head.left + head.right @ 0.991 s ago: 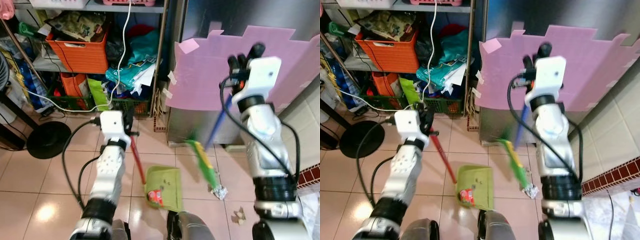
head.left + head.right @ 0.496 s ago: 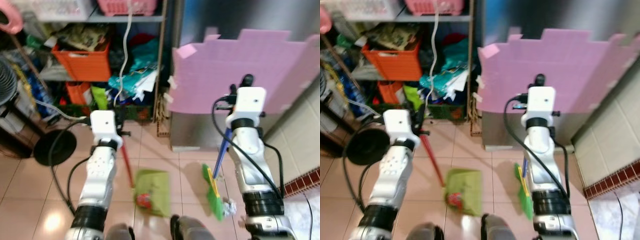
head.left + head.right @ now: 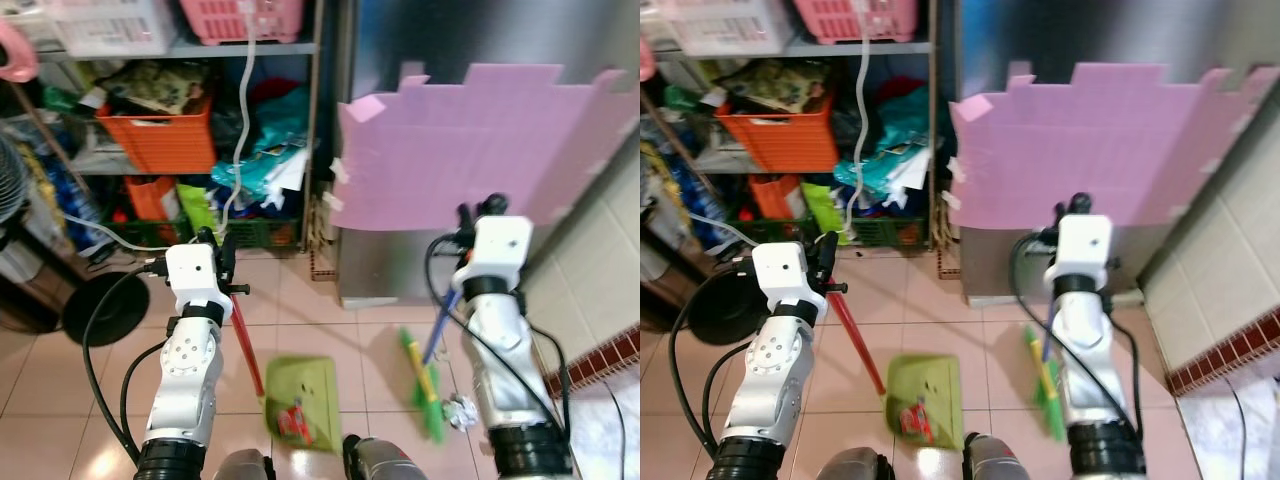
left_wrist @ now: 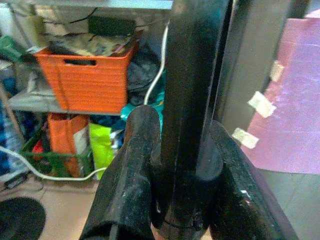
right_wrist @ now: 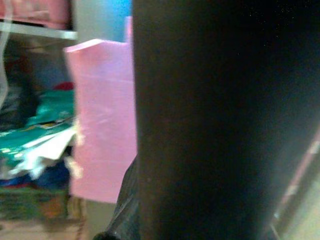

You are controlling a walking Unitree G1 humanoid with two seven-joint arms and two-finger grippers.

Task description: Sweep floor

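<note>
Left wrist view: left gripper (image 4: 182, 165) fingers clamp dustpan handle (image 4: 192, 100); right grip untellable.

Shelf clutter (image 3: 190, 130) left, pink foam panel (image 3: 480, 145) ahead

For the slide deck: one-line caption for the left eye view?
Left end effector holds the red-handled green dustpan; right end effector holds the blue-handled green broom beside crumpled litter.

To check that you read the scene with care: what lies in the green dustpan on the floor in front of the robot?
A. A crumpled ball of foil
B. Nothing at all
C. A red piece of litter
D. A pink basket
C: a red piece of litter lies in the green dustpan, whose red handle runs up to the left gripper.
</note>
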